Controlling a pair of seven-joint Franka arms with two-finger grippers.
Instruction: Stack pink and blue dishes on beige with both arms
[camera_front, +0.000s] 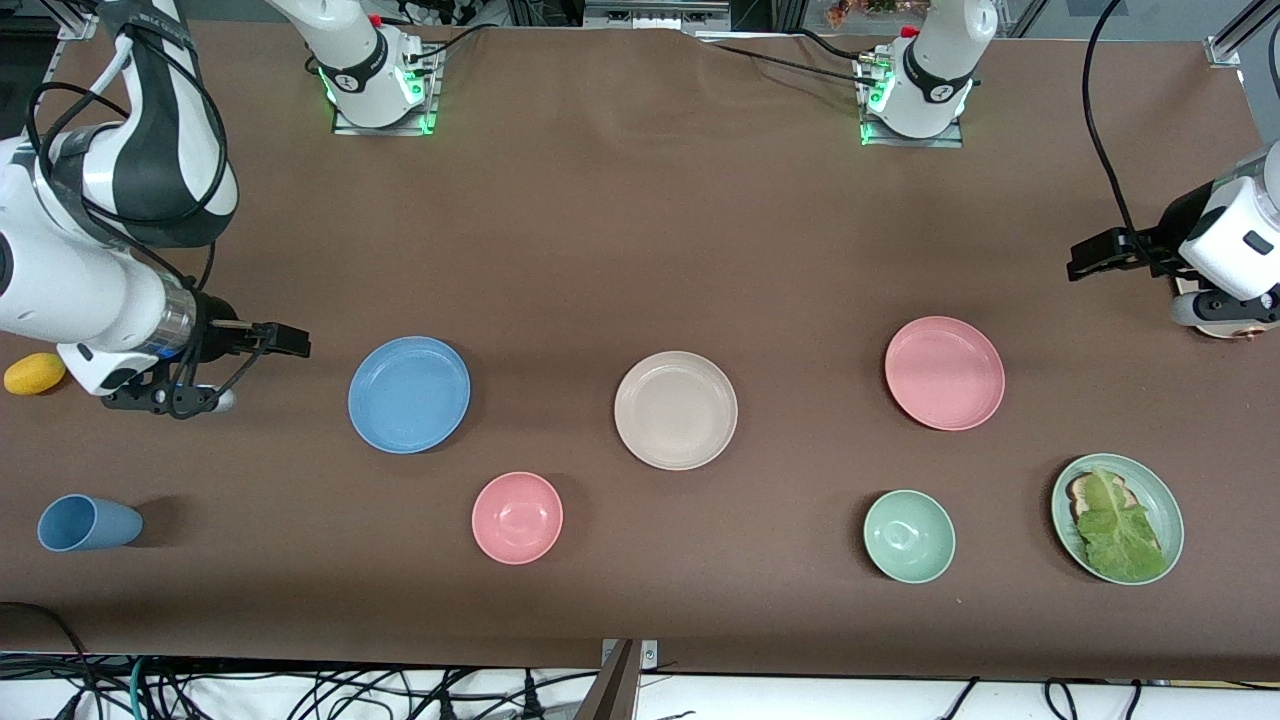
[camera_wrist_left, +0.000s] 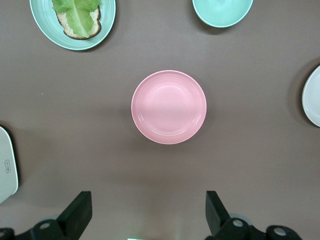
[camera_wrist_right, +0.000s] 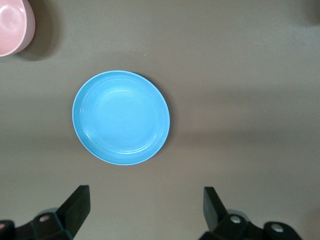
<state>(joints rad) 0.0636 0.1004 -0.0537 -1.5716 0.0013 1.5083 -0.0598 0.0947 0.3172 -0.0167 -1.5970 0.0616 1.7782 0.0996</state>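
Nothing stacked yet. Beige plate (camera_front: 676, 410) lay bare mid-counter, between blue plate (camera_front: 409, 394) and pink plate (camera_front: 944, 373), all apart. Right gripper (camera_wrist_right: 142, 212) and left gripper (camera_wrist_left: 149, 215) hovered, jaws released, empty.

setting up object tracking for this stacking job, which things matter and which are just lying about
Job:
blue plate
pink plate
beige plate
left gripper, open, above the pink plate
right gripper, open, above the blue plate

Lying about:
pink bowl
green bowl
lettuce plate
blue cup
yellow fruit
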